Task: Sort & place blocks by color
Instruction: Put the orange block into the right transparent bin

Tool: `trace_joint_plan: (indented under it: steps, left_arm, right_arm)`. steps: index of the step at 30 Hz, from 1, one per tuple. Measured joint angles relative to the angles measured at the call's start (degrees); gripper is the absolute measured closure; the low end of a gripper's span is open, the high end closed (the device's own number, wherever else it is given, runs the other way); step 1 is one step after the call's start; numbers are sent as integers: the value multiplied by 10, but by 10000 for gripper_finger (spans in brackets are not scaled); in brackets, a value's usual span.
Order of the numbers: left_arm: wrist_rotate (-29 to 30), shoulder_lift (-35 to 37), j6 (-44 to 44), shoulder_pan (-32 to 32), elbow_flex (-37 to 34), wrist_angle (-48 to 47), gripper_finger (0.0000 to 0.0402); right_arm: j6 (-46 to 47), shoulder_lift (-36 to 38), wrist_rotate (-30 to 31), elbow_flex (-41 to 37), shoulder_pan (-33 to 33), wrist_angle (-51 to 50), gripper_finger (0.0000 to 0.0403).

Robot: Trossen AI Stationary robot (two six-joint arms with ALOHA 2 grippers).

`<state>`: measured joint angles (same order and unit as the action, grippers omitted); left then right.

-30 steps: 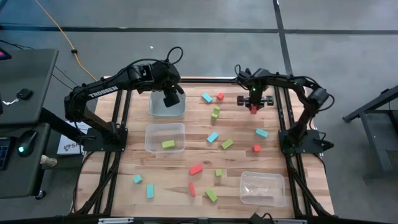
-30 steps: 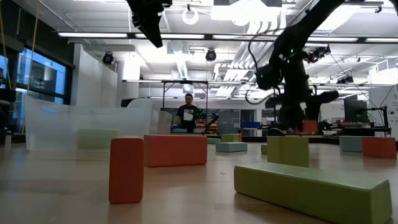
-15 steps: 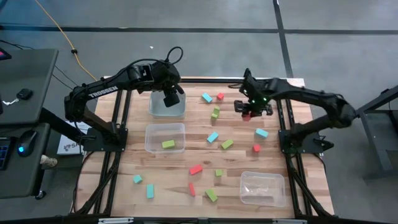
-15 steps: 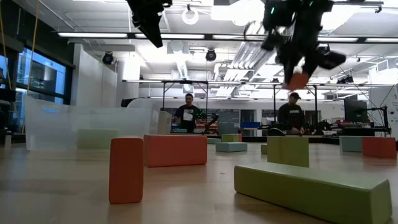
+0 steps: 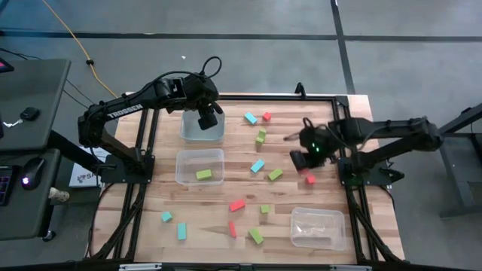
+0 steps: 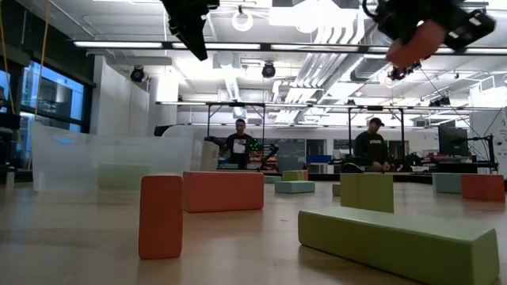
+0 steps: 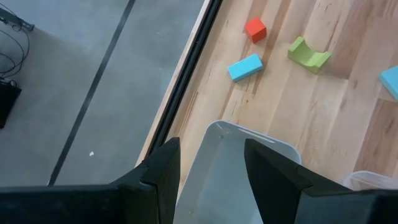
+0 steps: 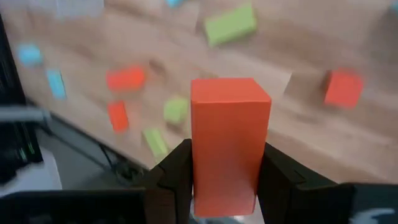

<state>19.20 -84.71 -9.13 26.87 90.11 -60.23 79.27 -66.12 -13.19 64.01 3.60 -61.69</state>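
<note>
Left gripper: fingers spread, holding nothing, above the clear far bin.
Middle bin: one green block inside.
Loose blocks: scattered across table.
Right gripper: pinching a red-orange block, high above table's right side.

2 dark, almost black arms are seen. The left arm is marked with white letters along its long link, and a black cable is looped above its wrist. On the right arm, a small green light is seen near the wrist. Flat dark fingers are fitted.
</note>
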Motion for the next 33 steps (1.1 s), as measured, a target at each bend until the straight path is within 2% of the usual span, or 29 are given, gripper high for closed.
trace_joint_plan:
  steps: [5, 10, 14, 18, 24, 33]
  left_arm:
    - [-28, 0, 37, 0, 0, 0, 249]
    - [-36, 0, 77, 0, 0, 0, 249]
    - [-38, 0, 119, 0, 0, 0, 249]
    - [-71, 0, 165, 0, 0, 0, 249]
    - [-139, 0, 223, -3, 0, 0, 249]
    - [-143, 0, 244, -22, 0, 0, 249]
  right_arm:
    - [22, -3, -2, 0, 83, 15, 289]
    - [53, -6, 24, 0, 166, 53, 289]
    - [62, -24, 51, 0, 231, 71, 289]
    - [78, -55, 63, 0, 285, 72, 289]
    - [73, -115, 64, 0, 351, 72, 289]
    - [69, -211, 65, 0, 408, 117, 289]
